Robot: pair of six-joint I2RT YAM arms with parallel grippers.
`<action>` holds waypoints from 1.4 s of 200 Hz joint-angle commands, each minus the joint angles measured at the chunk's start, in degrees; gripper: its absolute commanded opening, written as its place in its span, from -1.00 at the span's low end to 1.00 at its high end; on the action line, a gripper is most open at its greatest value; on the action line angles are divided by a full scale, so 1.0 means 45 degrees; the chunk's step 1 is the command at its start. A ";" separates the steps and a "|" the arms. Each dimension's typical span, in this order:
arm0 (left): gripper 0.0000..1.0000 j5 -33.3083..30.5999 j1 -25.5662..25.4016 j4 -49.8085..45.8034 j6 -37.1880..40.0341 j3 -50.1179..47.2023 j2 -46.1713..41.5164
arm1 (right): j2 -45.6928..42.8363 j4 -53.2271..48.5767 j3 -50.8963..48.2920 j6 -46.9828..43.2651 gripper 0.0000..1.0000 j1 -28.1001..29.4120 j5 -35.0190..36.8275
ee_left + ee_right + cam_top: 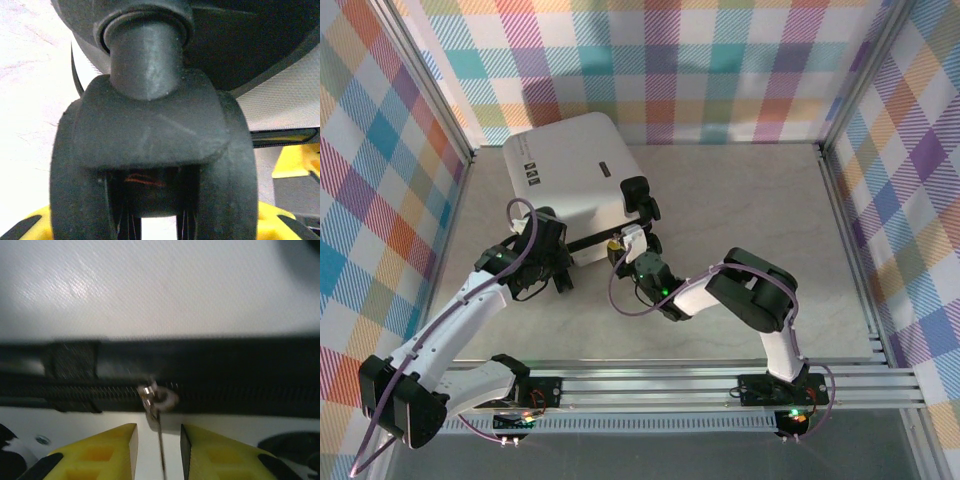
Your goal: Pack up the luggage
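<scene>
Tabletop, pale and stone-patterned, spreads between plaid walls in the top external view. The luggage lies closed on it, upper left of centre, white shell up, small dark marks near its left end and a black wheel on its right side. Both arms reach up from the bottom edge to the case's near side.

The left gripper is at the case's lower left corner. In the left wrist view its yellow fingertips sit tight against both sides of a black caster, clamped on it.

The right gripper meets the near edge at mid-frame. In the right wrist view the black zipper band crosses the frame. Its silver pull hangs in the narrow gap between the yellow fingers, which stand slightly apart and touch neither side of it.
</scene>
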 commanded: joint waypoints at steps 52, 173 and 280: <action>-0.99 -0.0099 -0.0049 0.0624 0.0202 0.0257 -0.1106 | 0.0089 -0.0219 0.0193 0.0025 -0.38 0.0183 0.0643; -0.99 -0.0110 -0.0042 0.0581 0.0223 0.0107 -0.1272 | -0.0837 -0.0535 0.0148 0.0058 -0.41 0.0303 0.1375; -0.99 -0.0092 -0.0039 0.0581 0.0207 0.0074 -0.1301 | -0.0709 -0.1297 0.0695 0.0466 -0.84 0.0361 0.2080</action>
